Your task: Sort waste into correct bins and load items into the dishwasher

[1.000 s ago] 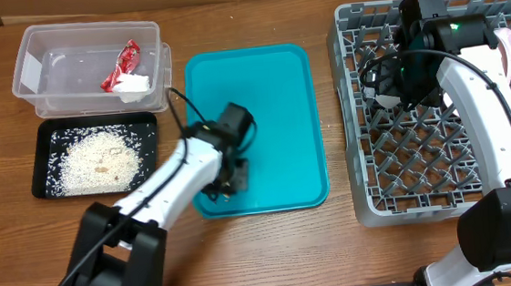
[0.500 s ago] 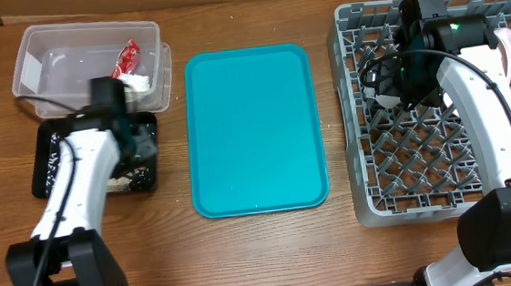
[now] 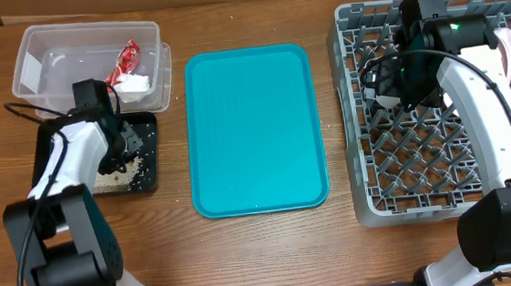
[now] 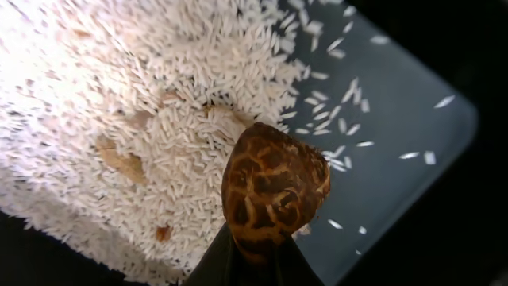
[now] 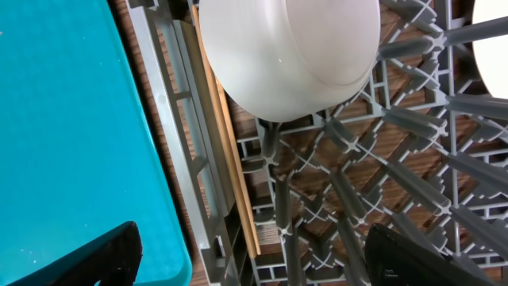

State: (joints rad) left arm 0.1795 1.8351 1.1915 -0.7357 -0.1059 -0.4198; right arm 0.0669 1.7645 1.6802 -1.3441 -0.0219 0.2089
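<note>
Wooden desk (image 3: 272, 242) beneath me: upper left, the clear tub (image 3: 30, 65) holds the wrapper (image 3: 124, 66); below it my left fingers (image 4: 210, 266) clench a brown food lump (image 4: 274, 191) just above the rice (image 4: 119, 79) in the black tray (image 3: 146, 174). Dropping it there seems the step; next, unclench. Far right, my right fingers (image 5: 405, 262) spread, holding nothing, over the rack (image 3: 442, 192) with bowl (image 5: 290, 48) and chopsticks (image 5: 226, 159).

A brown wooden table (image 3: 355, 245) fills the whole background.

Surfaces: teal tray (image 3: 255, 134) smooth glossy plastic; dish rack (image 3: 357, 153) matt grey plastic; tub (image 3: 31, 74) clear plastic; table (image 3: 264, 252) wood grain; brown lump (image 4: 274, 191) crackled, slightly shiny; bowl (image 5: 290, 48) glossy white.
</note>
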